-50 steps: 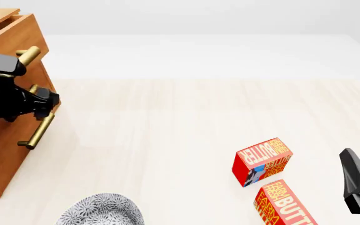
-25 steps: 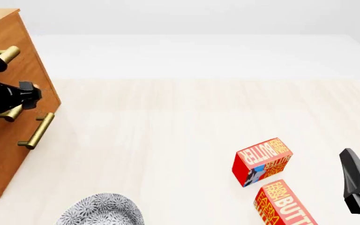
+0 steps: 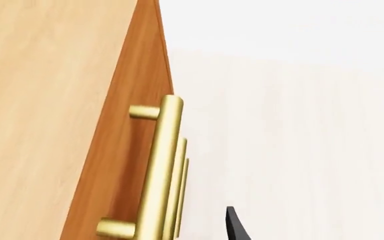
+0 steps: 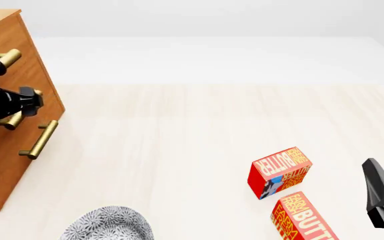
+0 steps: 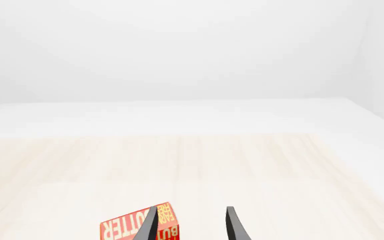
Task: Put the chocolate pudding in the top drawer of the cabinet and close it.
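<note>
Cabinet (image 4: 15,115) parked hard against the left edge of the front view, both drawer fronts flush, top drawer (image 4: 5,70) shut. Big stretch of bare light-wood table (image 4: 178,130) running from the cabinet out to the far white floor. Only clutter along the near edge: patterned grey bowl (image 4: 108,225) low left, two red butter boxes low right, one tilted (image 4: 280,171) and one (image 4: 303,217) just beside it, cut off by the bottom edge.

Left gripper (image 4: 25,100) pressed up at the top drawer's brass handle (image 4: 8,59), lower handle (image 4: 40,140) just below and clear of it. Can't tell how far the left fingers are spread; only one black fingertip (image 3: 235,227) peeking into its wrist cam beside the handle bars (image 3: 158,170).

Right gripper (image 5: 190,225) parked at the right edge, fingers a narrow gap apart, holding nothing, butter box (image 5: 138,227) just behind one tip.

No chocolate pudding visible anywhere.
</note>
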{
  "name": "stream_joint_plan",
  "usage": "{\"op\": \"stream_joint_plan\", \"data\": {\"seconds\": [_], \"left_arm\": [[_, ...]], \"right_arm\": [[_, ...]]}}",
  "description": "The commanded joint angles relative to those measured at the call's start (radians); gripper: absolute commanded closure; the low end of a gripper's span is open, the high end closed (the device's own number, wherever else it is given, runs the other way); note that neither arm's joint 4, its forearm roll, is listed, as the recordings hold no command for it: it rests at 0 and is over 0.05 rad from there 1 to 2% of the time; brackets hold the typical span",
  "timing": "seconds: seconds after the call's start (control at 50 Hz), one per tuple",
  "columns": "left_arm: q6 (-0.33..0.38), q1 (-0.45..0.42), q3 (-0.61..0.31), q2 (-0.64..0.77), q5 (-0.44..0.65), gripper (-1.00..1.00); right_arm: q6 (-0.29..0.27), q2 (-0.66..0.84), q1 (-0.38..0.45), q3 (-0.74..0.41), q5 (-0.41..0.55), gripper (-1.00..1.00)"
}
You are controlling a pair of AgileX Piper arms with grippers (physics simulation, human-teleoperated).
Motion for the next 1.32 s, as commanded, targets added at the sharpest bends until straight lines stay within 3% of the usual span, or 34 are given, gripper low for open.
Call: {"op": "stream_joint_plan", "data": {"seconds": [0.02, 0.54, 0.88, 0.96, 1.02, 1.06, 1.32], "left_arm": [[0.008, 0.117, -0.102, -0.156, 0.050, -1.00], [0.000, 0.138, -0.282, -0.323, 0.261, -1.00], [0.010, 0.153, -0.366, -0.376, 0.314, -1.00], [0.020, 0.197, -0.397, -0.441, 0.298, -1.00], [-0.007, 0.179, -0.426, -0.448, 0.326, -1.00], [0.019, 0.182, -0.428, -0.483, 0.317, -1.00], [-0.012, 0.188, -0.485, -0.568, 0.318, -1.00]], "right_arm": [[0.000, 0.000, 0.000, 0.000, 0.000, -1.00], [0.000, 0.000, 0.000, 0.000, 0.000, -1.00], [0.000, 0.000, 0.000, 0.000, 0.000, -1.00], [0.000, 0.000, 0.000, 0.000, 0.000, -1.00], [0.000, 0.000, 0.000, 0.000, 0.000, -1.00], [0.000, 0.000, 0.000, 0.000, 0.000, -1.00], [0.000, 0.000, 0.000, 0.000, 0.000, -1.00]]}}
